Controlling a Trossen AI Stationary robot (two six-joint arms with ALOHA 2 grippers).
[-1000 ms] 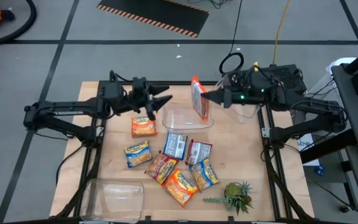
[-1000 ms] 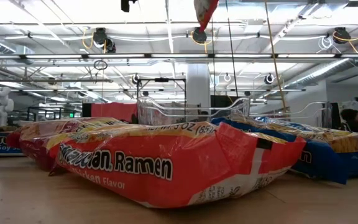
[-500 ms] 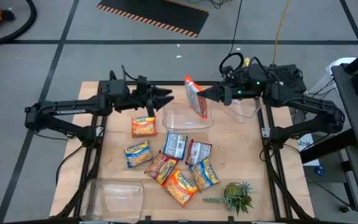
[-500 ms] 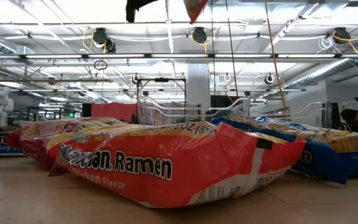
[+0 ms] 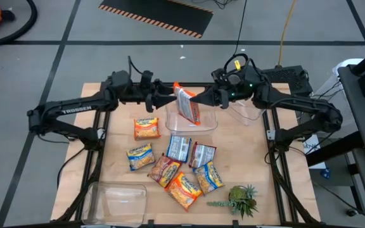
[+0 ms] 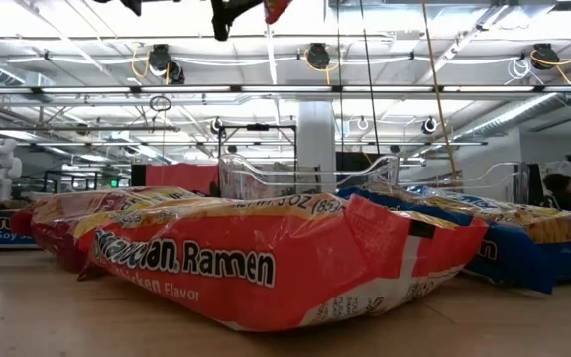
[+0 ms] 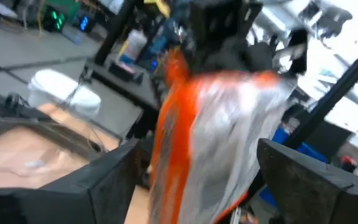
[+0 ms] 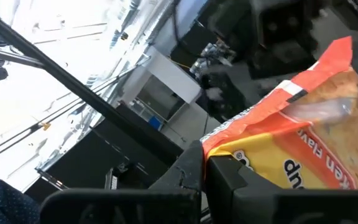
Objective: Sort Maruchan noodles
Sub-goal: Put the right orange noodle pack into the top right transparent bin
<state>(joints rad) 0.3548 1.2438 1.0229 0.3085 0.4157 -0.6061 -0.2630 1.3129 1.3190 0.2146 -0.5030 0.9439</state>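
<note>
An orange Maruchan noodle packet [image 5: 186, 105] hangs in the air over a clear bin [image 5: 203, 125] at the table's far middle. My right gripper [image 5: 203, 99] is shut on it, coming from the right. My left gripper [image 5: 168, 99] comes from the left and is open, with one finger on each side of the packet [image 7: 211, 143]. In the low view the packet [image 6: 276, 8] and a dark gripper [image 6: 232, 12] show at the top edge. Several more packets, orange [image 5: 146, 128], blue-and-yellow [image 5: 140, 156] and dark red [image 5: 201, 154], lie flat on the wooden table [image 5: 116, 139]. My right gripper pinches the packet's sealed edge [image 8: 224, 151] between its two fingers, roughly level, from the table's right side. The packet stands on edge, tilted, lifted clear above the bin. My left gripper has its fingers [image 7: 114, 177] beside the packet's other end; I cannot tell whether they touch it.
A second clear bin [image 5: 251, 111] stands at the far right behind the right arm and a third [image 5: 116, 199] at the near left corner. A small green spiky plant [image 5: 241, 200] sits at the near right. The loose packets crowd the table's middle.
My right gripper has carried the orange packet toward the table's left, and the packet has tipped over more. My left gripper has stayed nearly in place and rolled, so its fingers now stand around the packet's free end.
</note>
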